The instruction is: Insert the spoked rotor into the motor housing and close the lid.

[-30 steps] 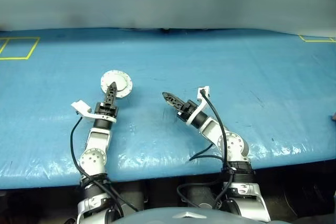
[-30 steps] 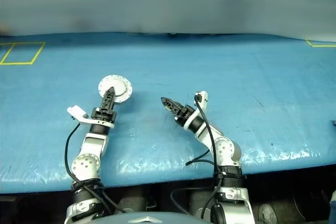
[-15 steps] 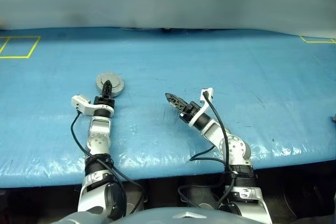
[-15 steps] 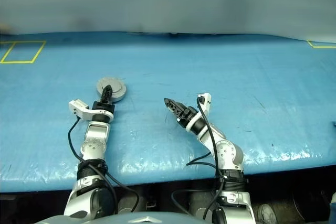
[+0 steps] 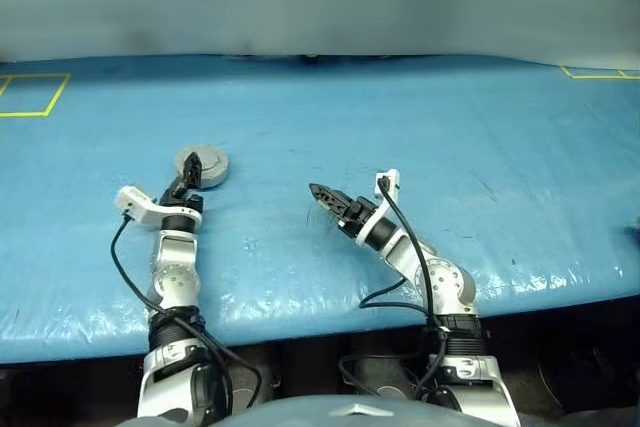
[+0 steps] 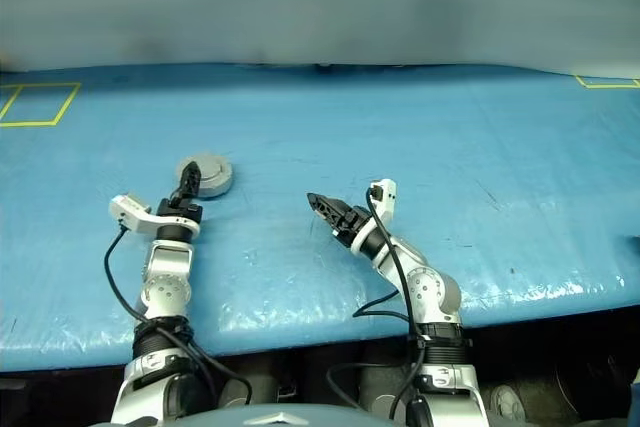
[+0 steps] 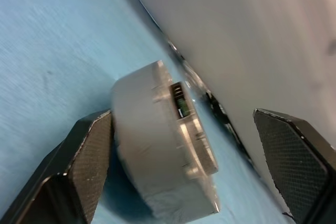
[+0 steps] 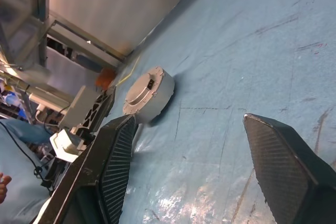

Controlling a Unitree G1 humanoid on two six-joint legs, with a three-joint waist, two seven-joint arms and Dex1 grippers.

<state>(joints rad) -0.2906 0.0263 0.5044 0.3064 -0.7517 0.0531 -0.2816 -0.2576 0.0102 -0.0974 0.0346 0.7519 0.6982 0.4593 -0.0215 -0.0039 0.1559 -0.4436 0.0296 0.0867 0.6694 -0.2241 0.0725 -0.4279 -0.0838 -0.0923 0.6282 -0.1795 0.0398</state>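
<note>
Two grippers over the blue table [image 5: 500, 147]: left gripper [image 7: 184, 166] is spread wide around the motor housing [image 7: 157, 150], lid [image 7: 197, 145] closed on top, one finger right beside its wall. Right gripper [image 5: 322, 195] hangs open and empty, well apart. Can't read any writing on it.

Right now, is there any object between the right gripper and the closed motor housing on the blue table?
Nothing visible blocks it. Between the right gripper and the motor housing lies bare blue table. The left gripper is at the housing's near side, jaws open, not in that line.
</note>
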